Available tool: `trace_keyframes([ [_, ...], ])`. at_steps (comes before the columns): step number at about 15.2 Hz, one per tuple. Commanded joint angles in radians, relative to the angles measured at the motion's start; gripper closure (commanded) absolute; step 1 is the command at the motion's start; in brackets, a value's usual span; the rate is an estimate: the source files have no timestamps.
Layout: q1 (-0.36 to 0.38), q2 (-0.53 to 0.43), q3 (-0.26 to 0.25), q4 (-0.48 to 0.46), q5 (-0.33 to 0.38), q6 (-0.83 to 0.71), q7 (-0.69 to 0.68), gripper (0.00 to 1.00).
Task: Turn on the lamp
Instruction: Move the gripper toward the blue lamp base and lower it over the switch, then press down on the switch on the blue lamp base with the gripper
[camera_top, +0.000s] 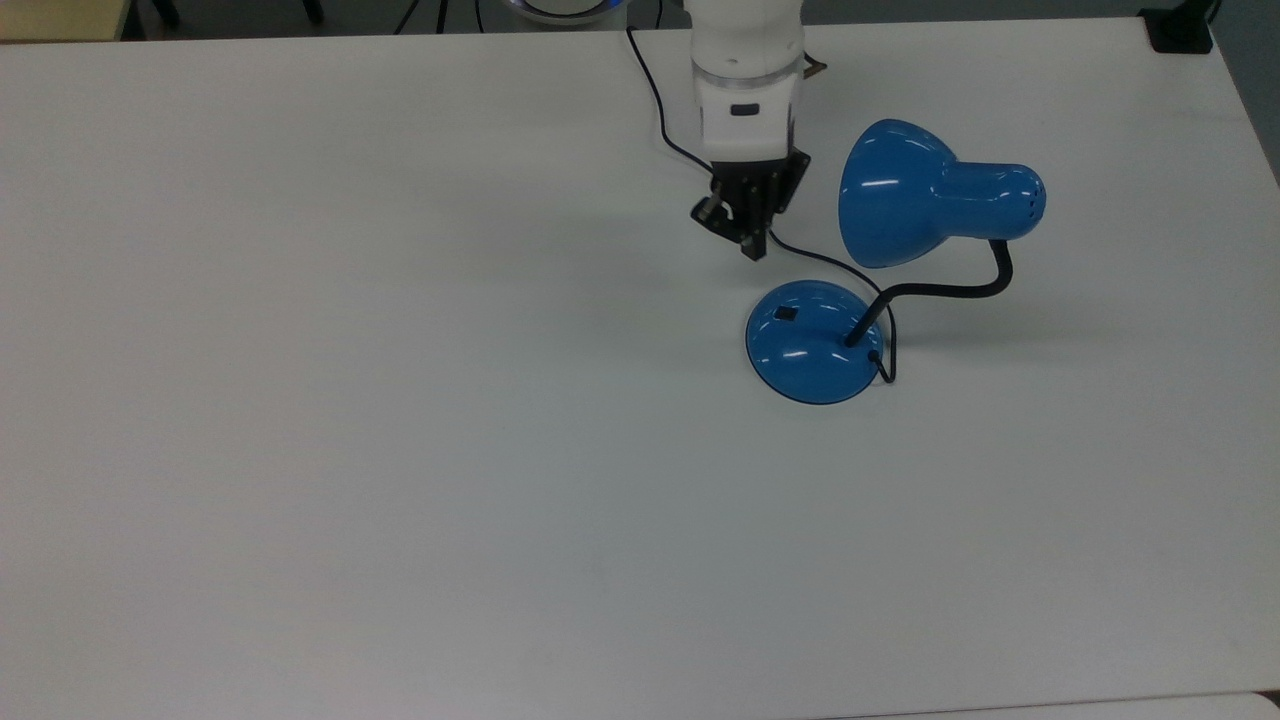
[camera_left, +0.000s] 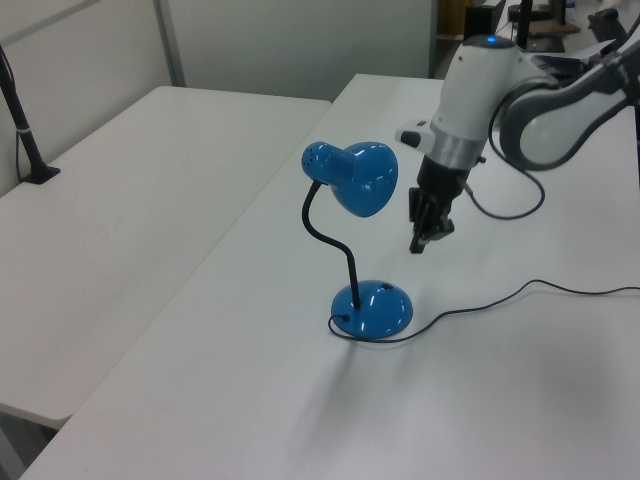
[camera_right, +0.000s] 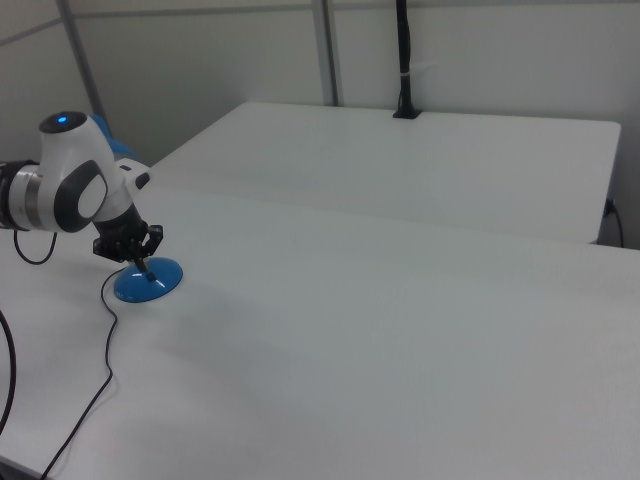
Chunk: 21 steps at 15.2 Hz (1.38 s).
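Item: one glossy blue desk lamp (camera_top: 815, 340) with round domed base, black bendy neck and bell-shaped shade, standing upright on a plain white table (camera_top: 350, 400). The lamp is placed toward the top view's right, with a second white table (camera_left: 130, 200) seen beyond it in the left view. A small black switch (camera_top: 786, 314) is set in the dome of the base, on the side nearer the arm. The shade (camera_top: 900, 195) is dark; no light is seen. A thin black cord (camera_left: 520, 292) is run from the base across the tabletop.

Tool: black two-finger gripper (camera_top: 752, 250) on a white arm, pointed downward, held above the table just beside the base and short of the switch. The fingers are seen drawn together to a single narrow tip, with nothing clamped between them. No contact with the lamp is made.

Step in hand: the approach to the switch, judged unfinished.

Next move, as judged: the tip is to be carried over the switch and lowered squarely onto it, so that the glossy dome is not skidded off and the cord is not snagged.
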Motion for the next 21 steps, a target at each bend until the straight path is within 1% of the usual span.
trace_keyframes([
  [1,0.029,0.064,-0.003,-0.005,0.026,0.151,-0.024,1.0],
  [6,0.026,0.112,0.003,-0.003,0.026,0.245,-0.026,1.0],
  [8,0.016,0.123,0.02,-0.002,0.026,0.246,-0.026,1.0],
  [21,0.004,0.161,0.032,0.027,0.026,0.275,-0.024,1.0],
])
